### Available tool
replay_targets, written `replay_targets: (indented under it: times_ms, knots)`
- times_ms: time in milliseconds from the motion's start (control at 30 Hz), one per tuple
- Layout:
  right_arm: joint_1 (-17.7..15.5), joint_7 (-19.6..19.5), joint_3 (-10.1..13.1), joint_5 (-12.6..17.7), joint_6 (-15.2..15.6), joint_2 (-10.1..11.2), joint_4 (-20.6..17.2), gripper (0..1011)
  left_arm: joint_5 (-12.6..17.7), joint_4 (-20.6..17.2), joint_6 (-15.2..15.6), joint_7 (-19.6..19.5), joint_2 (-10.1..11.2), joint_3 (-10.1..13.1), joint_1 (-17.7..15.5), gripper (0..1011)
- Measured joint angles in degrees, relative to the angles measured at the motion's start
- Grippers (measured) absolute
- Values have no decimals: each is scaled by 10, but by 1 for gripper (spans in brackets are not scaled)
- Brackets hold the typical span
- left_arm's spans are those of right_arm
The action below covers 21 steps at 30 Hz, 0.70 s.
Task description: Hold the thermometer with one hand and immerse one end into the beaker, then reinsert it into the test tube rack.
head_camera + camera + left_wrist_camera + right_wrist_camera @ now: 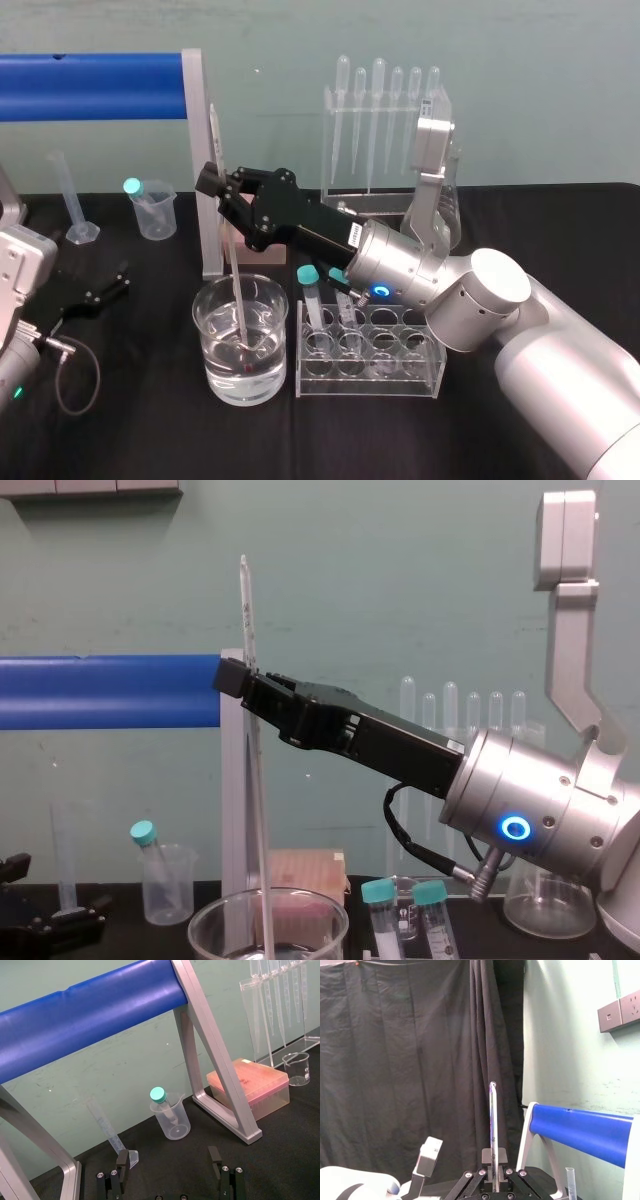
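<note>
The right end effector (212, 181), clamped high on the thermometer (234, 270), holds its lower tip in the water of the beaker (203, 312), beside the rack (436, 362). Lifting at a tilt could knock the glass against the rim and snap it. The left end effector (168, 1159) idles, spread wide.

Black right gripper (218, 180), white thermometer (246, 610), clear beaker (270, 350), teal-capped tubes (308, 273), blue bar (90, 87) (silver legs (200, 170))

Silver cyl. right arm (480, 300) w/ blue ring light (516, 828), black right tool (238, 679), cable (392, 825).
</note>
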Motion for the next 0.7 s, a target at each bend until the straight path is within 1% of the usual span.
replay_targets:
  times_ms: [700]
  knots:
    - [0,0,0,0,0,0,0,56,0,0,0,0,0,0,0,1008]
